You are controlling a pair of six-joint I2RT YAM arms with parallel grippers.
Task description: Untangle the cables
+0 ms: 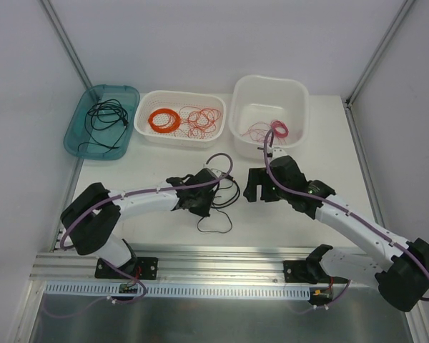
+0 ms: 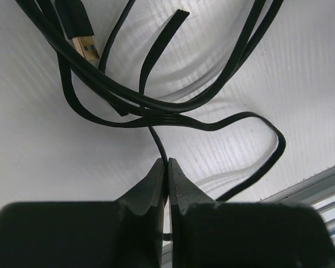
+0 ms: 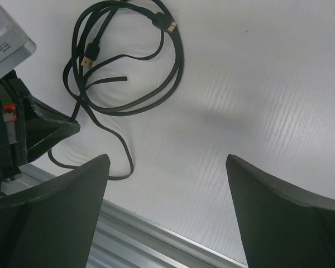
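The cables on the table are a loose tangle of black loops (image 1: 222, 202) between the two arms. The left wrist view shows flat black strands (image 2: 156, 120) crossing each other and a gold USB plug (image 2: 86, 47). My left gripper (image 1: 204, 207) rests on the tangle's left side, its jaws (image 2: 168, 164) shut on one thin black strand (image 2: 161, 146) that runs up into the knot. My right gripper (image 1: 256, 187) hovers to the right of the tangle, open and empty (image 3: 167, 162). In its view the cable loops (image 3: 176, 67) lie off to the upper left.
At the back stand a teal tray (image 1: 75, 132) holding a black cable (image 1: 106, 118) and a white basket (image 1: 146, 107) with an orange coil (image 1: 163, 119) and loose red wires (image 1: 204, 120). A white tub (image 1: 300, 107) holds a pink coil (image 1: 275, 131). A metal rail (image 1: 222, 261) edges the near side.
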